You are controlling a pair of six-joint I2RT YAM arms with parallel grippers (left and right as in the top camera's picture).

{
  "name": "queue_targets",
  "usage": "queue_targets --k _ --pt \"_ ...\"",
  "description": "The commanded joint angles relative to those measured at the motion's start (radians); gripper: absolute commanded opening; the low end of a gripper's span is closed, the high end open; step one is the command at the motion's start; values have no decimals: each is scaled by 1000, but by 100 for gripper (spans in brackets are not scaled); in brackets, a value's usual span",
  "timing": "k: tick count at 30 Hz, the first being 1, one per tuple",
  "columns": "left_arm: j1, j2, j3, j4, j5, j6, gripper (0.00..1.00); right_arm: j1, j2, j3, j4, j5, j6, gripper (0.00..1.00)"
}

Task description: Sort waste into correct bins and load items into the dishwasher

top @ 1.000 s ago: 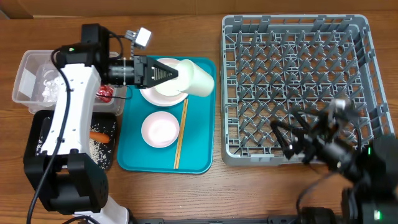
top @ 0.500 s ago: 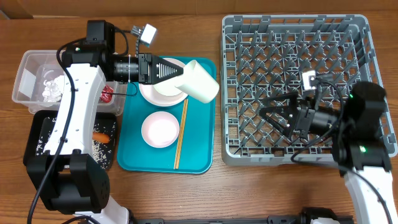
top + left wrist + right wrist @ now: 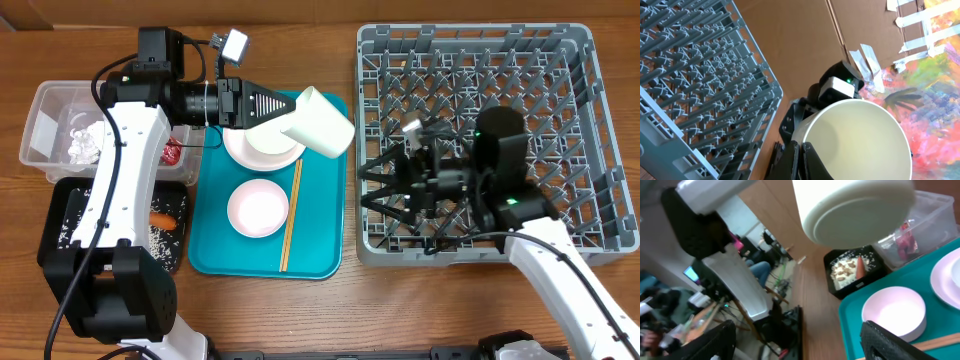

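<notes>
My left gripper (image 3: 287,108) is shut on the rim of a white cup (image 3: 322,122) and holds it tilted in the air over the far right corner of the teal tray (image 3: 215,255). In the left wrist view the jaws (image 3: 802,160) pinch the cup's wall (image 3: 860,140). My right gripper (image 3: 378,195) is open and empty over the left edge of the grey dish rack (image 3: 560,60), facing the cup. In the right wrist view its fingers (image 3: 800,345) spread wide below the cup's base (image 3: 855,210). The rack (image 3: 695,75) holds nothing.
On the teal tray lie a white plate with a bowl (image 3: 262,148), a pink bowl (image 3: 258,208) and chopsticks (image 3: 292,215). The clear tub (image 3: 40,110) holds a napkin (image 3: 82,140). The black tray (image 3: 70,225) holds a carrot (image 3: 160,218) and rice. A red wrapper (image 3: 170,152) sits in the clear tub too.
My right arm has swung left across the rack to its left edge, open, toward the cup. My left gripper has carried the cup slightly right and up.
</notes>
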Motion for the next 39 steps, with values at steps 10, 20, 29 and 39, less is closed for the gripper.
queue_targets --k 10,20,29,39 --pt "-39 18 16 3 38 28 4 49 10 21 313 245 245 82" --pt "-43 18 16 3 37 29 4 79 57 21 354 293 262 89" --pt "-43 18 16 3 11 31 4 112 82 21 519 288 332 86" --pt "-43 18 16 3 7 32 4 112 82 21 555 264 344 66"
